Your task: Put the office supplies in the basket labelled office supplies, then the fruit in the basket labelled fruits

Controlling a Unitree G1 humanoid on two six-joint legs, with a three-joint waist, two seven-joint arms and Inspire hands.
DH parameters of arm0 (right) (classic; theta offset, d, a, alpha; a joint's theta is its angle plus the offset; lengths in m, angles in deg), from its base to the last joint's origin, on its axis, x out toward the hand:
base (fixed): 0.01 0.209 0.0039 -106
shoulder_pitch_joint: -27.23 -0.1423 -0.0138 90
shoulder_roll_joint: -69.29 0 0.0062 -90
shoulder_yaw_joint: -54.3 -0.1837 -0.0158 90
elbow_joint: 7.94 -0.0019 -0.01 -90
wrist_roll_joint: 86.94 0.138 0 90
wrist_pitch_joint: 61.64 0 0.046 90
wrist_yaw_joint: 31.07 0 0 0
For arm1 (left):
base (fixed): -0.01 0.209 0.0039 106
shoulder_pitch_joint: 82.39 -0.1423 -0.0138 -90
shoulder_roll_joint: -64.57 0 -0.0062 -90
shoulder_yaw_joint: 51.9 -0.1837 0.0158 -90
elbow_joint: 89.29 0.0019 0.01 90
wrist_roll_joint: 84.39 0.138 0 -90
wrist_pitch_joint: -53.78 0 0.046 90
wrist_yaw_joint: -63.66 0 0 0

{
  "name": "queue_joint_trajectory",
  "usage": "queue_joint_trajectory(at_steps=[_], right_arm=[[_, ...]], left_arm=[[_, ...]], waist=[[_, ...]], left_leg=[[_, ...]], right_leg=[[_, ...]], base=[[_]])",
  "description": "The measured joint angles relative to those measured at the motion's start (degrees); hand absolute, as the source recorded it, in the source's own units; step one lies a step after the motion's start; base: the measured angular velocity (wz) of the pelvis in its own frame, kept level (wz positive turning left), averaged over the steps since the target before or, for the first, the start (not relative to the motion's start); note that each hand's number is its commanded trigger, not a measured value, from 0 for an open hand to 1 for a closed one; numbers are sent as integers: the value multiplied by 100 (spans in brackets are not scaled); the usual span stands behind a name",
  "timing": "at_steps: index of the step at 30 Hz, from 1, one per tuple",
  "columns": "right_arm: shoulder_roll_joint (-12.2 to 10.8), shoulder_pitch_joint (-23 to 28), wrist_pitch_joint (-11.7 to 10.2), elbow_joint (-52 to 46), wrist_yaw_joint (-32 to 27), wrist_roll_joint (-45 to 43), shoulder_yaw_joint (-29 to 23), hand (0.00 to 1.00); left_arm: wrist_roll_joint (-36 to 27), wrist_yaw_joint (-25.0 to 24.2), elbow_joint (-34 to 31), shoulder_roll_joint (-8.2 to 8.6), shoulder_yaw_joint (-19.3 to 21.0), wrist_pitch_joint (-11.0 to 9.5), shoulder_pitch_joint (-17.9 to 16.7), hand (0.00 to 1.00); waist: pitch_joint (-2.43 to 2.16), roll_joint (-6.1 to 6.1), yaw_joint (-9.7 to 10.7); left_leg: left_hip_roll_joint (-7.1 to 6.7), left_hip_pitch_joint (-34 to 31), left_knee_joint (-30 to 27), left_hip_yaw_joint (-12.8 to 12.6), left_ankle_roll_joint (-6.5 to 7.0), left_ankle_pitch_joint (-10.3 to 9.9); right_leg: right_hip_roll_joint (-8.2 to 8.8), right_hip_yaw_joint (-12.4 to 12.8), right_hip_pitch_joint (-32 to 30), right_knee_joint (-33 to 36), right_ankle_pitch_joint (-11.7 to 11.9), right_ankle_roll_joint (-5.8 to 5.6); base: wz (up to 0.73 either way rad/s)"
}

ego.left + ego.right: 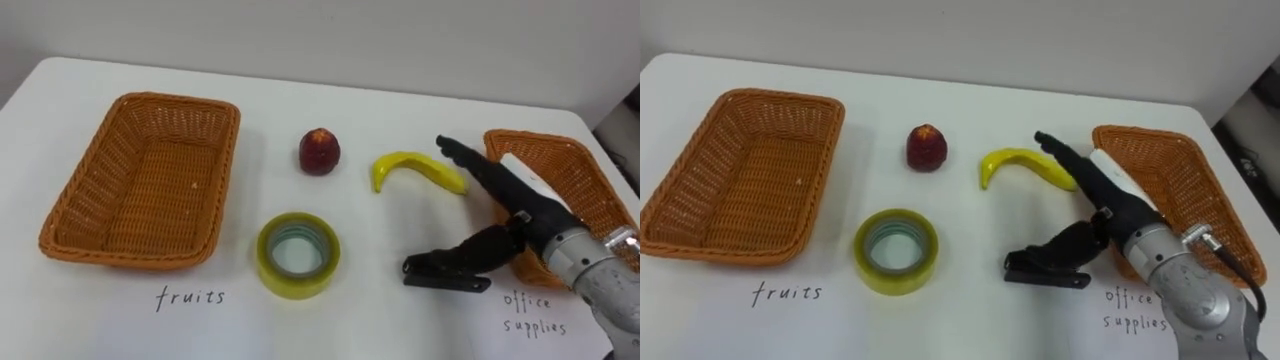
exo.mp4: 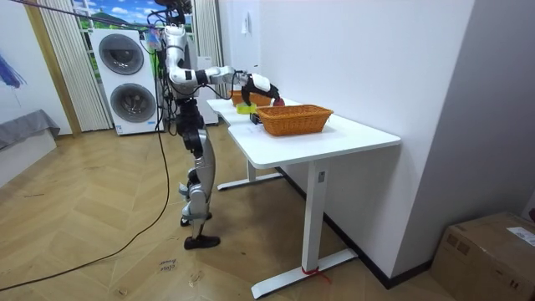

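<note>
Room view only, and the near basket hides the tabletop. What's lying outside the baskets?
Observer: Four things lie on the table between the fruits basket and the office supplies basket: a red fruit, a banana, a roll of yellow tape and a black stapler.
Operator: Is the right hand holding anything?
Observer: No. The right hand is open, with straight fingers reaching to the banana's right end and the thumb spread toward the robot. It doesn't touch the banana.
</note>
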State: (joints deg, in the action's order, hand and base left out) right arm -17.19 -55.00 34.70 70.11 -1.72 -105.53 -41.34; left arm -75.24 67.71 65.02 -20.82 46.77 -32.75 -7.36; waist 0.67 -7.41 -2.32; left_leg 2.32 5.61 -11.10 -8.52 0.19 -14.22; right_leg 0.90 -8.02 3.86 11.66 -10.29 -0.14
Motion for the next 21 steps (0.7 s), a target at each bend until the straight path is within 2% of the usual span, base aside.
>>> queue_joint_trajectory(at_steps=[10,16,21], right_arm=[[0,0,22,0,576,-8,-1,0],[2,2,146,2,760,-238,1,0],[6,14,361,2,1004,-544,1,0]], left_arm=[[3,-121,-14,-70,5,-1,128,0],[3,-85,-14,-77,3,2,144,0],[4,-33,-13,-81,2,40,139,0]], waist=[[-14,-25,-77],[-24,-39,-121],[-28,-29,-116]], left_leg=[[-1,4,-16,-1,0,0],[-1,5,-27,-1,0,0],[0,2,-18,-1,0,0]], right_leg=[[-2,-4,-4,-13,1,-1],[-1,-4,5,-12,5,-2],[-1,-4,11,-9,9,0]], base=[[0],[0],[0]])
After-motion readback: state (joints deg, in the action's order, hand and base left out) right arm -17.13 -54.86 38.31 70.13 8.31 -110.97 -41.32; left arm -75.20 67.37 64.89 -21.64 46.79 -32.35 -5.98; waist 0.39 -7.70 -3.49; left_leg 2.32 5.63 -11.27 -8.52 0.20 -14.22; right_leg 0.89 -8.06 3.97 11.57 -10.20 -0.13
